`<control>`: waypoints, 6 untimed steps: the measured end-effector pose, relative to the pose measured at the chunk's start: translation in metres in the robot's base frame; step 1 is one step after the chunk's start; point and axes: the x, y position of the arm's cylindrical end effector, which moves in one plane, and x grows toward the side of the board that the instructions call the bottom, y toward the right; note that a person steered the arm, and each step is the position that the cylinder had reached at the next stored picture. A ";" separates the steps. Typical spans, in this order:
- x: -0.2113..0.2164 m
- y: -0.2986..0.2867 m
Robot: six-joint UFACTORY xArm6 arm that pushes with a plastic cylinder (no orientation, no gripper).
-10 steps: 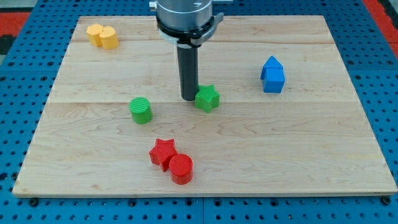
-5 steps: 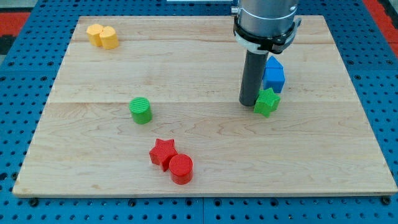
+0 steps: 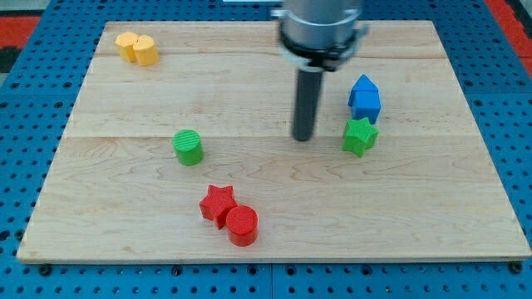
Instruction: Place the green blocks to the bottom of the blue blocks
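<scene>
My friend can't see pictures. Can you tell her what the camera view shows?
A dark rod's tip rests on a wooden board, apart from the green star on its right, which sits just below the blue blocks. A green cylinder is far left, red blocks lie at the bottom and yellow blocks top left.

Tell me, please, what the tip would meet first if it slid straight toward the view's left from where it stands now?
Probably the green cylinder. My tip stands apart from the green star on its right, and the cylinder sits slightly lower in the view, so the tip might only graze its upper edge or pass just above it.
</scene>
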 end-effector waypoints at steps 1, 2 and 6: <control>-0.051 -0.047; -0.085 -0.094; -0.062 -0.266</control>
